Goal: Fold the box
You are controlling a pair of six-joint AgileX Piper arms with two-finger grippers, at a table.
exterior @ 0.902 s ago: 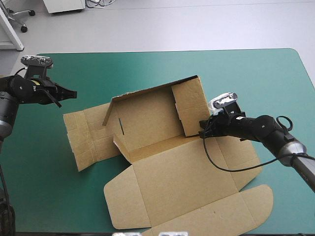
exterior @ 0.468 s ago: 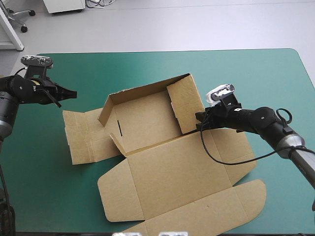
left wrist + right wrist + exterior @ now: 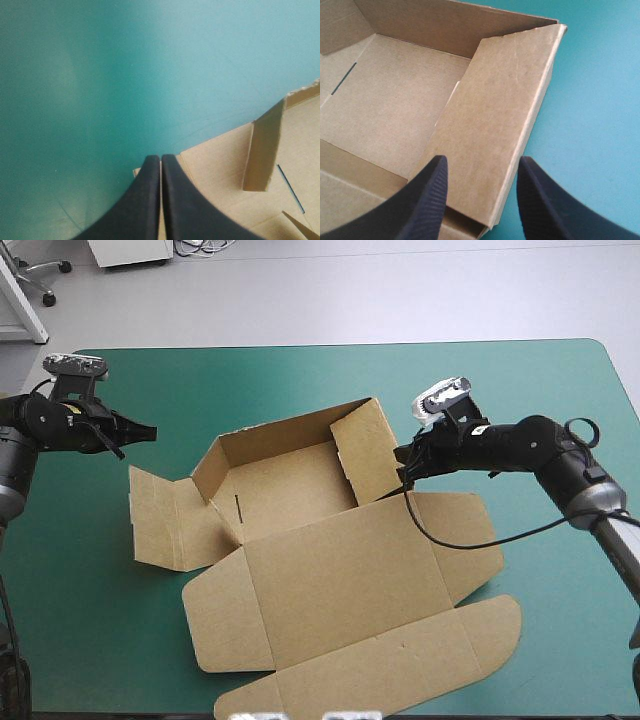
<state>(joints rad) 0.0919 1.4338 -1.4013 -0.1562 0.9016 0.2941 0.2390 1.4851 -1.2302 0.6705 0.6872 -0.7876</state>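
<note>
Surface: table with teal-green cover (image 3: 300, 380), nothing on it but the work.
Box: brown box (image 3: 300, 540) mid-table, part-formed. The tray end is toward the far edge and the lid (image 3: 350, 580) lies flat toward the near edge.
Walls: back wall (image 3: 275, 435) is up. The right wall (image 3: 362, 455) is up but leans inward and looks untucked. The left flap (image 3: 160, 515) lies flat on the cover.
Right gripper: right gripper (image 3: 482, 165) has its fingers apart, just outside and above the right wall, neither finger inside the tray. It isn't pinching the wall.
Left gripper: left gripper (image 3: 161, 159) has its fingers pressed together and holds nothing. It hovers near the left flap's corner, clear of the board.
Step (my read): setting and tucking the right wall. The left side is not started.
Risk 1: the wall springs back outward, since only the crease holds it.
Risk 2: the whole box slides or rotates if the right gripper pushes sideways, because nothing pins the sheet.
Risk 3: a finger catches the wall's inner fold and creases it wrong.
Around: floor slot (image 3: 238, 502) is open and unobstructed.
In the way: nothing seen between the left gripper and the left flap. The flat lid takes up the near side of the cover.
</note>
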